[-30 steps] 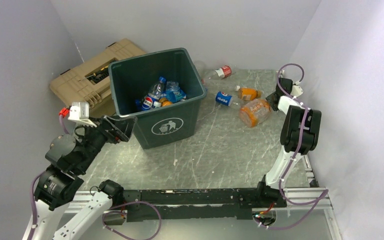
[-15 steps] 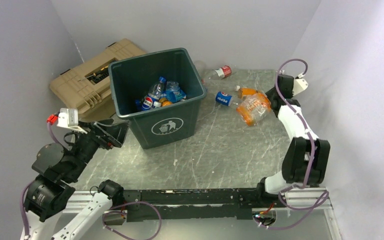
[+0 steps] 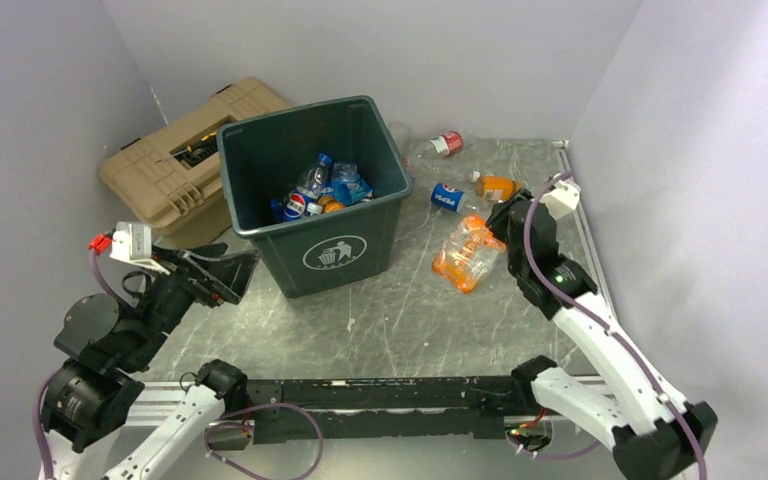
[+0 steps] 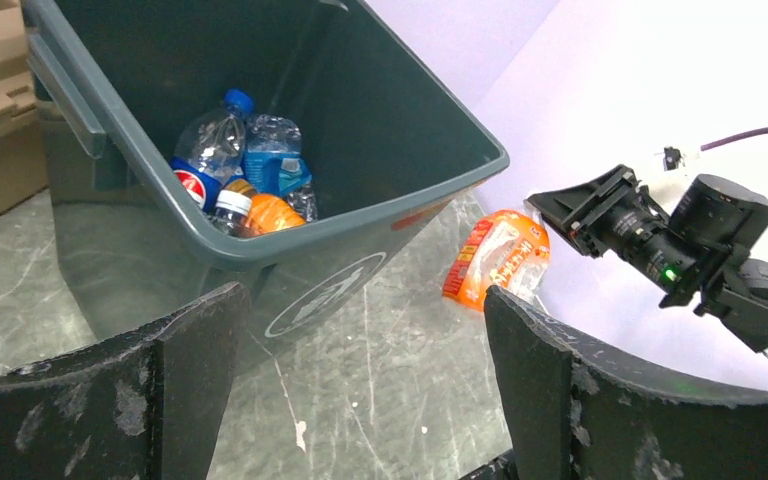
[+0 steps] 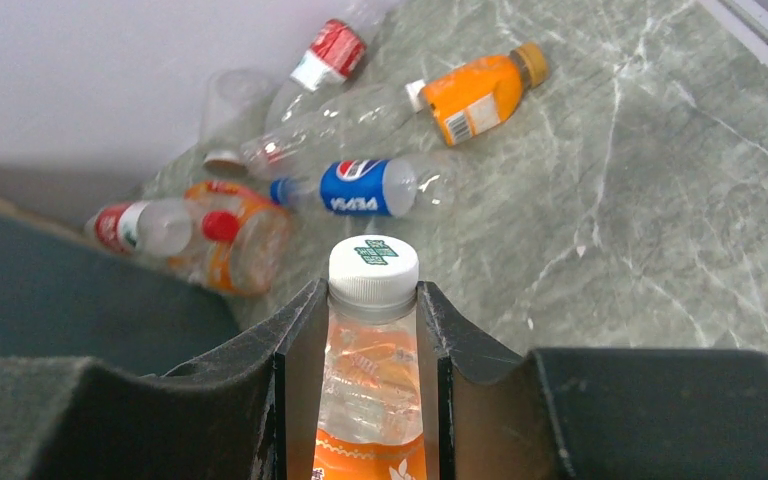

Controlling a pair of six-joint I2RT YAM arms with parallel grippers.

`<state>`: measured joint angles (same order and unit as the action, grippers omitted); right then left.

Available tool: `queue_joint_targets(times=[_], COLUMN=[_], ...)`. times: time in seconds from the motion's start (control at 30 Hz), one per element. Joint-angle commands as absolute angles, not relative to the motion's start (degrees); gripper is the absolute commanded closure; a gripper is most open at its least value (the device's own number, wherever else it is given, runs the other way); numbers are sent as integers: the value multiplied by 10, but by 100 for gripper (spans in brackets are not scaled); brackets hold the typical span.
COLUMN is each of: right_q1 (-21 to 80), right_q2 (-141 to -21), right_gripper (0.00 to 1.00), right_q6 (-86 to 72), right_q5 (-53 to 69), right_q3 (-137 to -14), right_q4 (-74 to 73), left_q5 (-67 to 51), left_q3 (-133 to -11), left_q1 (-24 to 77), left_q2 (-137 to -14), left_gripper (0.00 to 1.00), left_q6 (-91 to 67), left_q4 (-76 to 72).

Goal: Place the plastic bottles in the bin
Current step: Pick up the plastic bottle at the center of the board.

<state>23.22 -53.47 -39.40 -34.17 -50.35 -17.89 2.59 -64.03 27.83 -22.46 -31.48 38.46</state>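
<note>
**A:** Where is the bottle we care about?

**B:** The right gripper [image 5: 372, 300] is pinched on the neck of an orange-labelled bottle [image 3: 465, 253], just under its white cap [image 5: 373, 262]. The bottle hangs to the right of the green bin [image 3: 325, 222], not yet over it.

**A:** Is that a sound hold?

**B:** I'd say so. The neck is the stiffest part, and the cap's rim should stop it sliding out (the body looks thin and crinkled, so a squeeze there would likely buckle it). It looks near empty, so it should be light, though it may swing from the neck.

**A:** And the other claw?

**B:** The left gripper [image 4: 360, 400] stands wide apart with nothing in it, near the bin's front left corner.

**A:** What's left on the table [image 3: 400, 310]?

**B:** A Pepsi bottle [image 5: 365, 187], a small orange bottle [image 5: 480, 90], a red-labelled clear bottle [image 5: 325, 50], two more clear ones by the back wall, and two against the bin's wall. All are smooth and round, so they will likely roll if nudged. Grip them at the neck or squarely across the label.
</note>
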Motion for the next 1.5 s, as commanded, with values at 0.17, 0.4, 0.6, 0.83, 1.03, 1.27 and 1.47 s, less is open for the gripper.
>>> queue_joint_targets(times=[0.17,0.4,0.6,0.83,1.03,1.27,1.47], right_q1=[272,272,272,272,272,272,272], right_q2=[-365,-313,-323,-347,-360,-377,-376], right_gripper=[100,100,100,100,100,100,100], right_q6=[-312,-279,-341,-371,-376,-374,-360], right_q5=[-182,120,263,267,192,104,80], right_q3=[-484,-528,-547,-545,-564,-610,-626], right_q4=[-177,-103,-8,69,80,21,-21], left_q5=[-90,-192,-367,-409,-333,-190,-80], left_q3=[-666,-644,-632,-678,-723,-749,-776], left_q1=[277,277,277,304,438,553,618], left_q2=[-305,-351,-445,-546,-596,-629,-663], left_gripper=[0,0,1,0,1,0,1], left_q6=[-317,-361,-474,-476,-384,-305,-269], left_q4=[326,148,-36,-41,23,74,103])
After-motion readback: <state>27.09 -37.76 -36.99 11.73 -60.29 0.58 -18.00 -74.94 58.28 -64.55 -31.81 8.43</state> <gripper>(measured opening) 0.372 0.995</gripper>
